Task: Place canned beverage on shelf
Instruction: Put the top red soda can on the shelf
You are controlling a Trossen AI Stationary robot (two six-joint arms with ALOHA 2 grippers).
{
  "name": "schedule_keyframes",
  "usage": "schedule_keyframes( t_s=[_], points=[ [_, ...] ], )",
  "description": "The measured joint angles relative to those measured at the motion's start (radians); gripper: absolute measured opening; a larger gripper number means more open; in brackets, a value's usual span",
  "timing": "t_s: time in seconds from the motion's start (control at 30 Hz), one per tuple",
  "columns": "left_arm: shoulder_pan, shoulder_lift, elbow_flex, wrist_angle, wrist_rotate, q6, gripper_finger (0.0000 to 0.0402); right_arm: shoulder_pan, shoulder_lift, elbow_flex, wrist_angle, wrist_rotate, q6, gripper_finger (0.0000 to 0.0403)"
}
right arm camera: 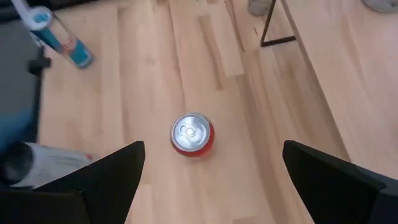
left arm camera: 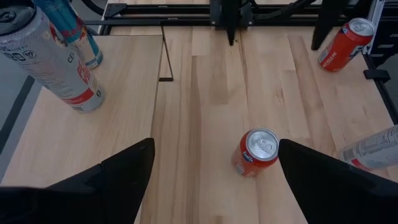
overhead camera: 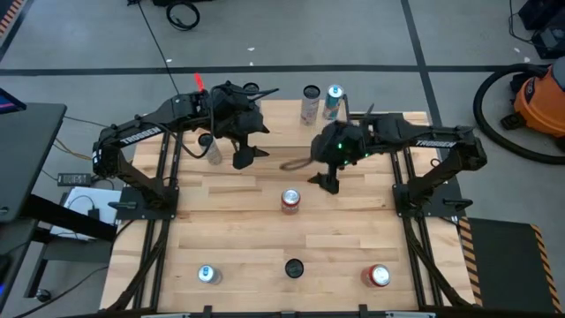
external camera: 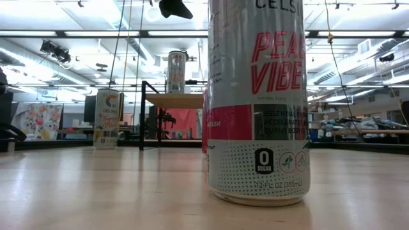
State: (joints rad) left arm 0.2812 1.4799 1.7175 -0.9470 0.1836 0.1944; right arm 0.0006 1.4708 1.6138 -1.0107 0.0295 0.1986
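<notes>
Landmark: red can (overhead camera: pixel 290 200) upright mid-bench (overhead camera: pixel 238 247). Bare wood all round it, so it can be reached from any side. Left gripper (overhead camera: pixel 244 157) and right gripper (overhead camera: pixel 327 183), both spread wide, hang above the bench on the shelf (overhead camera: pixel 291 124) side of the can, one to each side. Shelf top carries three cans (overhead camera: pixel 310 104); the rest of the board is hidden under the arms. On the can's far side from the shelf: blue can (overhead camera: pixel 207 274), black-topped white-grey can (overhead camera: pixel 294 268), second red can (overhead camera: pixel 378 276), wide gaps between.
</notes>
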Motion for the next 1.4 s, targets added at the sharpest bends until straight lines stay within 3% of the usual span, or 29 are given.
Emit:
schedule_keyframes(
  t_s=[0.17, 0.4, 0.77, 0.93, 1.17, 1.4],
  points=[
    [0.000, 0.000, 0.000, -0.043, 0.000, 0.024, 0.0353, 0.091, 0.022, 0.000, -0.019, 0.109, 0.010, 0.0391],
    [-0.008, 0.000, 0.000, -0.116, 0.001, 0.037, 0.0353, 0.148, 0.064, 0.000, -0.016, 0.135, 0.086, 0.0391],
    [-0.090, 0.000, 0.000, -0.198, 0.004, 0.063, 0.0353, 0.145, 0.179, 0.000, 0.038, 0.131, 0.119, 0.0391],
    [-0.108, 0.000, 0.000, -0.296, 0.005, 0.087, 0.0353, 0.124, 0.241, 0.000, 0.078, 0.079, 0.122, 0.0391],
    [-0.104, 0.000, 0.000, -0.335, 0.004, 0.084, 0.0353, 0.122, 0.293, 0.000, 0.037, 0.148, 0.056, 0.0391],
    [-0.095, -0.009, -0.040, -0.373, 0.004, 0.101, 0.0353, 0.122, 0.311, -0.026, 0.072, 0.150, 0.032, 0.0391]
  ],
)
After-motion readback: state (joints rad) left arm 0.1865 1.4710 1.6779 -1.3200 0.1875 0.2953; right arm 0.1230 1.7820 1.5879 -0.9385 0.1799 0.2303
